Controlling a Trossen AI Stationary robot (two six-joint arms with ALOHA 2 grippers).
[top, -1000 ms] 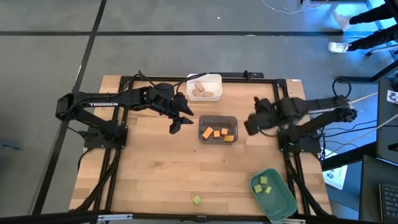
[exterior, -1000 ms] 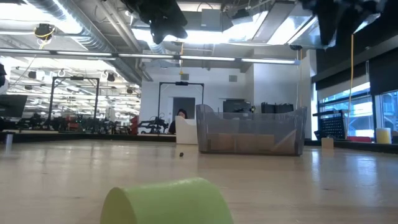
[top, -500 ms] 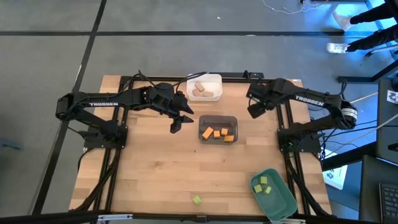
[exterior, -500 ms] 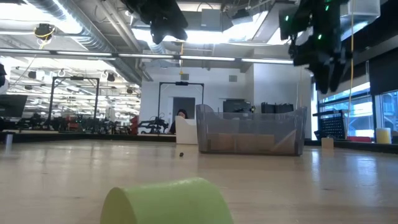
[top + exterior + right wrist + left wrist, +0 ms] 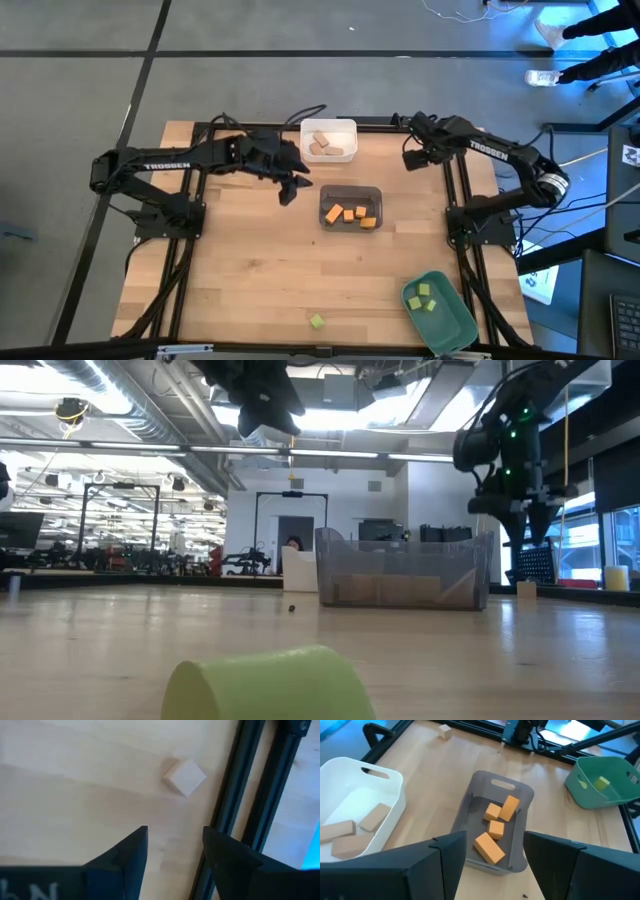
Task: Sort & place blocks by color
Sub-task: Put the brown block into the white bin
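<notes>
A loose tan block (image 5: 186, 776) lies on the table near the far right edge by the black frame rail; it also shows in the low view (image 5: 527, 590) and the left wrist view (image 5: 445, 732). My right gripper (image 5: 175, 847) is open and empty, above and short of that block (image 5: 412, 160). My left gripper (image 5: 291, 190) is open and empty, raised beside the dark grey bin's left end (image 5: 492, 862). A loose green block (image 5: 317, 321) lies near the table's near edge.
The white bin (image 5: 345, 127) at the far middle holds tan blocks. The dark grey bin (image 5: 350, 189) at the centre holds several orange blocks. The green bin (image 5: 452, 322) at the near right holds green blocks. A black frame rail (image 5: 235, 805) runs beside the tan block.
My right gripper has swung from beside the dark grey bin's right end toward the table's far right corner and has come down, until it stands above and just short of the loose tan block. Its fingers stay open. The blocks have not moved.
</notes>
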